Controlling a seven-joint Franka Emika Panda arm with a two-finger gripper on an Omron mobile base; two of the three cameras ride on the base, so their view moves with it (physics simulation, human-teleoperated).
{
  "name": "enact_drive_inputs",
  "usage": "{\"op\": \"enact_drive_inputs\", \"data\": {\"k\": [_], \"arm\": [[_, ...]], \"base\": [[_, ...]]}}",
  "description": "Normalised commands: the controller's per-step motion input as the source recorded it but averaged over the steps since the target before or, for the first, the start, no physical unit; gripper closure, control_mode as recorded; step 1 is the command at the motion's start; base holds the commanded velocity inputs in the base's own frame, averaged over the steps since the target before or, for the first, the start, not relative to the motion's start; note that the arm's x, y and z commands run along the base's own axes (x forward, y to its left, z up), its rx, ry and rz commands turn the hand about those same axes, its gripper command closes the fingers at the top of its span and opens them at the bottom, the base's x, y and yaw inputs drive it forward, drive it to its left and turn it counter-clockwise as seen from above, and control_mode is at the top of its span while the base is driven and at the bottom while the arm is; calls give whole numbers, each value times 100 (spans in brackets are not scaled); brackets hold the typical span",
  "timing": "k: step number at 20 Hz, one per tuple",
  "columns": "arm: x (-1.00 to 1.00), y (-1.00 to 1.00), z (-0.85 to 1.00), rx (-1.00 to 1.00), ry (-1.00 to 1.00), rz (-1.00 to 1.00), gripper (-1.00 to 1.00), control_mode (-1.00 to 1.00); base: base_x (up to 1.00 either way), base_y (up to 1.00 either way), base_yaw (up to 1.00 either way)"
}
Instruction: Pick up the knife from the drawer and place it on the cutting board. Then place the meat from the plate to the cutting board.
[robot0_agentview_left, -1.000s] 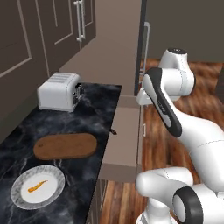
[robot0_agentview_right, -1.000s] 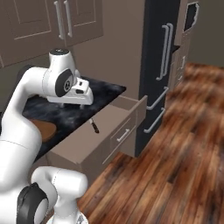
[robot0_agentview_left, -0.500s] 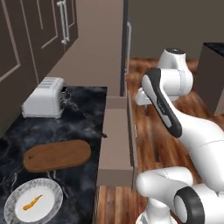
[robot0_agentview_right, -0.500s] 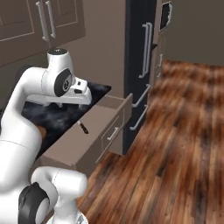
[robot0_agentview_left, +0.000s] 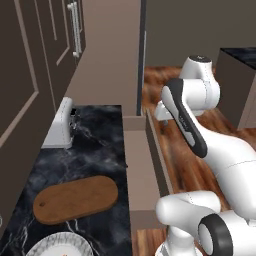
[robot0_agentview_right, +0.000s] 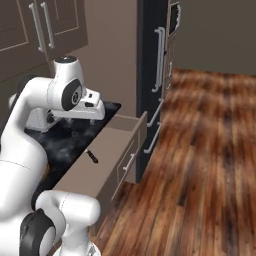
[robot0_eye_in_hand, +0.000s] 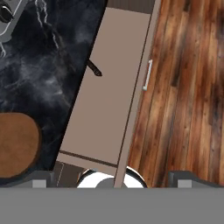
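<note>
Knife (robot0_eye_in_hand: 94, 68) lay in the open drawer (robot0_eye_in_hand: 109, 100) by its counter-side edge, well below and ahead of the jaws, handle poking out diagonally. Gripper hung high above; jaws were wide apart.

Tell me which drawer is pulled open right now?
The top drawer beside the black counter, holding the knife; the drawers under the tall dark cabinet sit shut.

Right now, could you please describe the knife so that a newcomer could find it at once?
Start at the black marble counter and look at the open tan drawer beside it. The knife is the slim dark object lying against the drawer's counter-side edge, the only item inside.
</note>
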Motion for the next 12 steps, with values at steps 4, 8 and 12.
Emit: {"op": "enact_drive_inputs", "data": {"k": [4, 8, 12], "arm": [[0, 0, 0, 0, 0, 0, -100, 100], [-1, -13, -11, 0, 3, 0, -100, -100], [-1, -27, -16, 0, 3, 0, -100, -100]], "base": [[37, 1, -5], [0, -2, 0], [0, 0, 0]]}}
